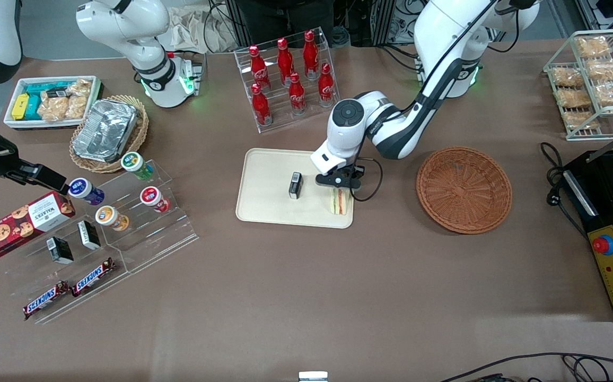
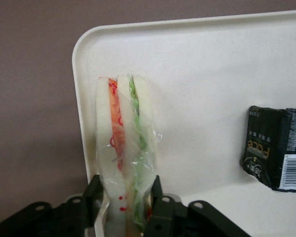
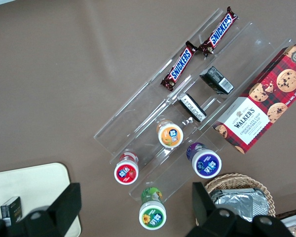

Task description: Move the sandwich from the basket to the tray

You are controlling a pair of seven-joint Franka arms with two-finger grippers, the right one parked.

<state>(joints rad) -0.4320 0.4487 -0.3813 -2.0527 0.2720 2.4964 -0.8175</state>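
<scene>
The sandwich (image 1: 340, 201) stands on edge on the tray (image 1: 264, 175), at the corner nearest the front camera on the working arm's side, and the end effector (image 1: 340, 187) is right over it, fingers (image 2: 93, 193) pinched against the bread on both flanks. On the same tray sits a small black packet (image 1: 296, 185), at about nine o'clock from the sandwich in the front view, apart from it. The basket (image 1: 464, 189) lies on the surface at three o'clock from the tray, nothing in it.

Toward the parked arm's end, a lighter wicker basket (image 1: 137, 142) carries a foil container (image 1: 105, 130), and a white bin (image 1: 12, 123) holds snack packets. Farther from the front camera than the tray, a clear rack (image 1: 285, 74) holds red bottles.

The left wrist view brings out what the front view cannot: the sandwich's orange, red and green layers under clear wrap, and its lower end wedged between the black fingers. The right wrist view adds the stepped clear stand (image 3: 138, 123) with yoghurt pots (image 3: 169, 134), Snickers bars (image 3: 180, 66) and a cookie box (image 3: 261, 116).
</scene>
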